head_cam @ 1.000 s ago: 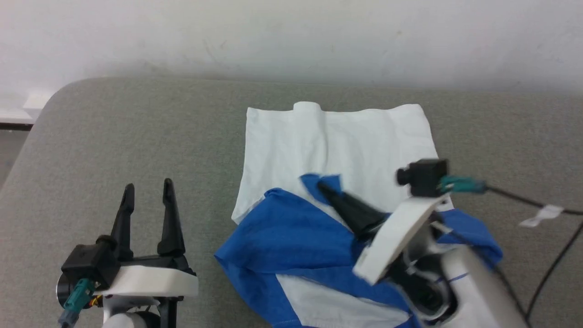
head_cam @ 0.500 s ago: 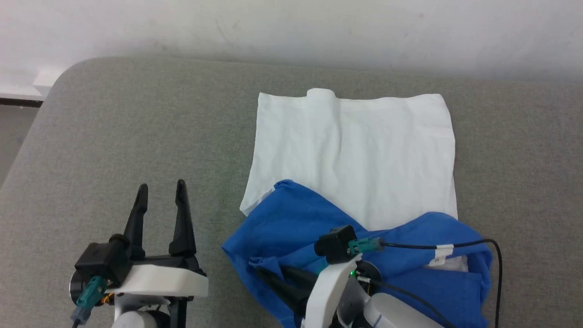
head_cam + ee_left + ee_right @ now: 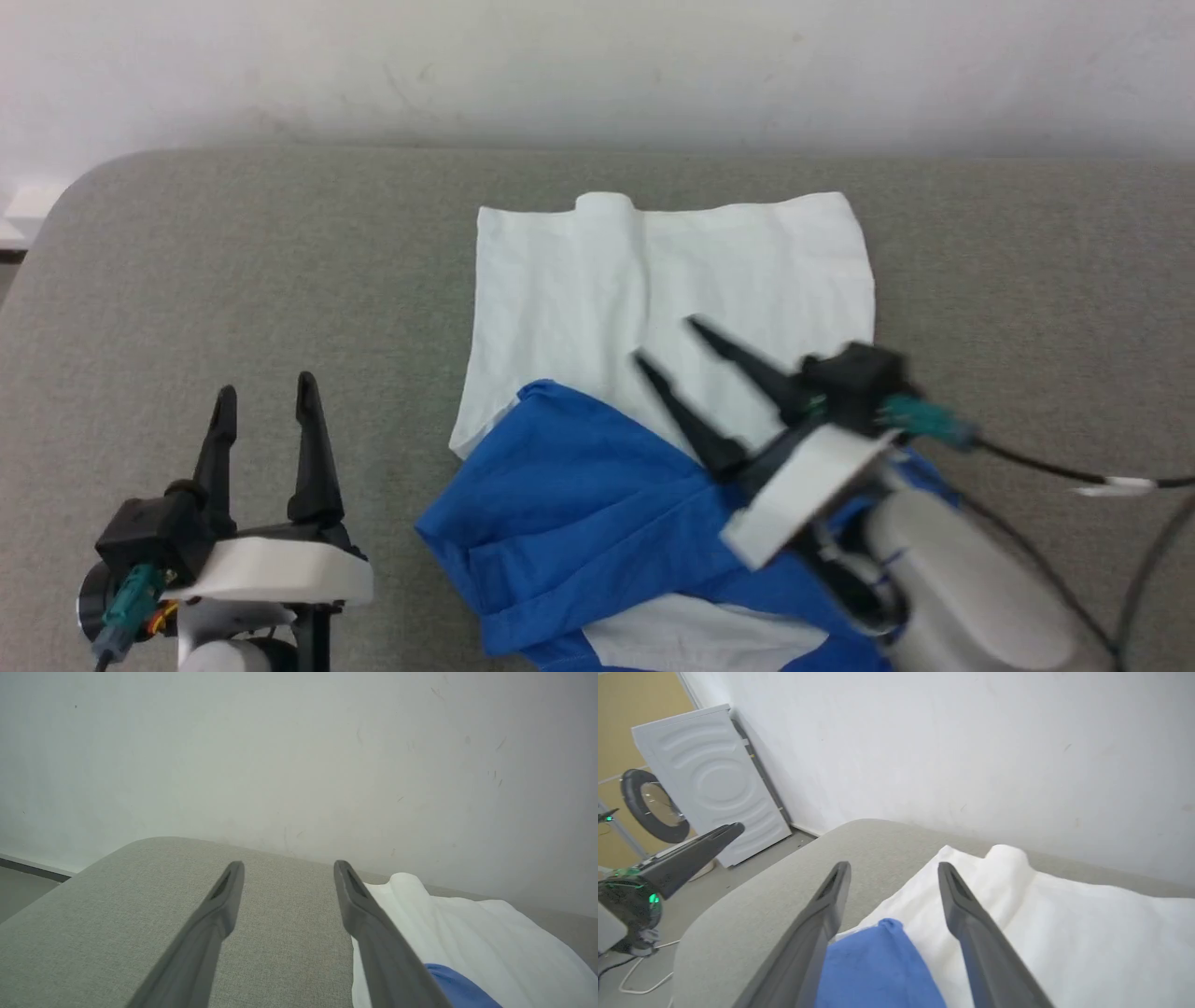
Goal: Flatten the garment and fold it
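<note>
Head view: our right gripper (image 3: 665, 340) hangs spread and empty over the garment (image 3: 569, 280); left gripper (image 3: 265, 385), spread too, sits beside it. We'd pinch the bunched blue fabric under the right wrist and pull outward.

The garment (image 3: 653, 373) lies under the spread right gripper (image 3: 665, 341).

Under the right claw (image 3: 665, 339), the garment (image 3: 560, 280) is thin, matt cloth; beside it, the bench (image 3: 233, 261) is rough grey weave.
</note>
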{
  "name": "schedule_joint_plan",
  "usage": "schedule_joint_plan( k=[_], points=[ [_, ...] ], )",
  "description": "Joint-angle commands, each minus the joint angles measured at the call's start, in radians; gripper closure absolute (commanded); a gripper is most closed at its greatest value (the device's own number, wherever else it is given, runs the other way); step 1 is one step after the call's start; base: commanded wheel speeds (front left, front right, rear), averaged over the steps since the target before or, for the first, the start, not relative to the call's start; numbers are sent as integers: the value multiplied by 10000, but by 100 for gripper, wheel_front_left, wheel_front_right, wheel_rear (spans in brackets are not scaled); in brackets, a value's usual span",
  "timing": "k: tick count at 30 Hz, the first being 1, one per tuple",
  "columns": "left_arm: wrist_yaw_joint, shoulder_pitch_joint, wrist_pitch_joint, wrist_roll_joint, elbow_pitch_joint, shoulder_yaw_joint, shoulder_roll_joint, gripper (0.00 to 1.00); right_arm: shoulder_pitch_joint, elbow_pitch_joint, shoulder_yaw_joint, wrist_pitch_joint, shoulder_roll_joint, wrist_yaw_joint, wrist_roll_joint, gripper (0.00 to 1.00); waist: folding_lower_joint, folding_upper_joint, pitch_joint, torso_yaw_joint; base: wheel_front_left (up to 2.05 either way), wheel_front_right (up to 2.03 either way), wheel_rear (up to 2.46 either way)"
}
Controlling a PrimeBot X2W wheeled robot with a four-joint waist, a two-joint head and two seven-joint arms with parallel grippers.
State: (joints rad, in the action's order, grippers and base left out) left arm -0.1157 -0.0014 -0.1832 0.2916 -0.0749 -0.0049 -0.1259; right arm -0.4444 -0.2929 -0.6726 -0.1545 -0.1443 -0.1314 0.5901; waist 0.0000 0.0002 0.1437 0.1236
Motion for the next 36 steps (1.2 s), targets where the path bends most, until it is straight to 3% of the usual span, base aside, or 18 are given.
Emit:
schedule_joint_plan(
  k=[1,10,17,27,36],
  points=[
    [-54,41,122,-37,-93,87,-161,0,473,399,1008,19,-310,7,-632,0,0,-2,-133,-324,0,0,0],
    [16,-972,940,37,-59,385,-893,0,2278,3124,5430,1246,-449,7,-2591,0,0,-2,540,-1155,0,0,0],
    [648,-3042,2193,548,684,301,-1545,0,2919,4891,7083,1915,-113,7,-2915,0,0,-2,1594,-1711,0,0,0],
    [1645,-7112,5889,1439,3624,-381,-2453,0,2842,5708,7183,1972,289,7,-2996,0,0,-2,3174,-2617,0,0,0],
    [1845,-8826,8793,1789,6169,-752,-3131,0,2531,5207,6662,1693,344,7,-3129,0,0,-2,3952,-3195,0,0,0]
  ],
)
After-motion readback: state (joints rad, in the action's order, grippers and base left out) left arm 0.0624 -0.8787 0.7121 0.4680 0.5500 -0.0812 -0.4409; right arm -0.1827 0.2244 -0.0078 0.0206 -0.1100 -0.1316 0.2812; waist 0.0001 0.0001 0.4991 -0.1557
